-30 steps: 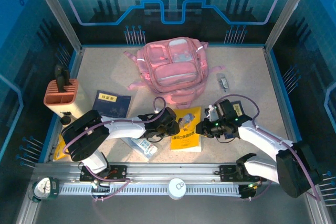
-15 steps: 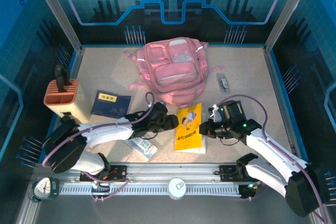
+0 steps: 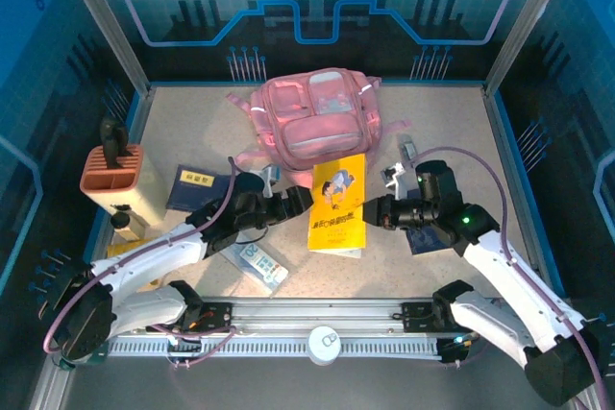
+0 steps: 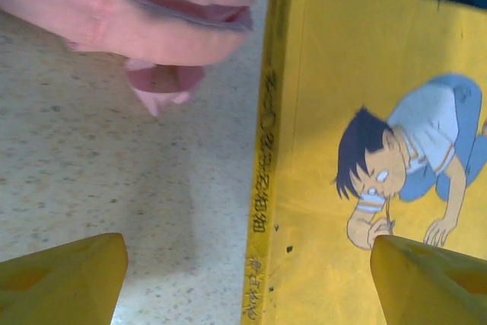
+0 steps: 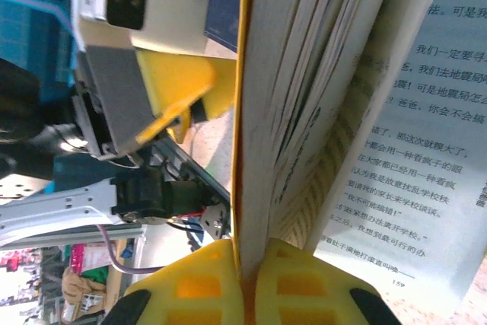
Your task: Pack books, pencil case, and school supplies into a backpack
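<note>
While right jaws clamp the yellow book (image 3: 338, 204), left jaws wide beside it.

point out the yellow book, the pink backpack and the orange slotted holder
yellow book (image 3: 335, 213): top external view, middle of its cover
pink backpack (image 3: 317, 130): top external view, its front pocket
orange slotted holder (image 3: 110, 171): top external view, its orange top

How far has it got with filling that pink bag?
Barely started. Nothing can be seen packed in the backpack. In hand: the right fingers pinch the yellow book by its cover, just in front of the bag, and the left fingers stand open beside it. Left to do: the navy book and the pencil case lie on the table.
</note>
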### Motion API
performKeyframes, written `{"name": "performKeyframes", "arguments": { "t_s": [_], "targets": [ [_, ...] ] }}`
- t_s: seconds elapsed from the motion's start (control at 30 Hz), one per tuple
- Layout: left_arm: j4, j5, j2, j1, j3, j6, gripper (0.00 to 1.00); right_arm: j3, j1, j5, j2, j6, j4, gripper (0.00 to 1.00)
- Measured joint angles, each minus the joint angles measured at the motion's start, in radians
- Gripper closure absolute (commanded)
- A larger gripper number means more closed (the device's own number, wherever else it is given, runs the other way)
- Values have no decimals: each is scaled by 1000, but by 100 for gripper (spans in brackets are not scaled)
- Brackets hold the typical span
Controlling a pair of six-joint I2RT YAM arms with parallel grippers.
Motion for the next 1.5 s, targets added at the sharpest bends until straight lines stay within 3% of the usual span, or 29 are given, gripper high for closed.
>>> {"name": "performKeyframes", "arguments": {
  "t_s": [0.27,0.8,0.87,0.93,1.07,1.2,1.5],
  "targets": [
    [195,127,21,6,-11,-44,38,51,-6,-64,91,44,139,93],
    [260,153,-39,17,-22,-54,85,51,-50,-84,139,-23,154,87],
    [265,155,-40,17,-22,-53,93,51,-51,-84,140,-30,151,78],
    [267,158,-39,17,-22,-50,99,51,-56,-83,140,-47,146,60],
    [268,164,-40,17,-21,-50,100,50,-90,-87,140,-51,140,28],
    [267,165,-39,17,-16,-49,100,47,-108,-93,140,-40,146,1],
    [371,172,1,15,49,-51,100,10,-61,-135,161,78,232,0]
  ]
}}
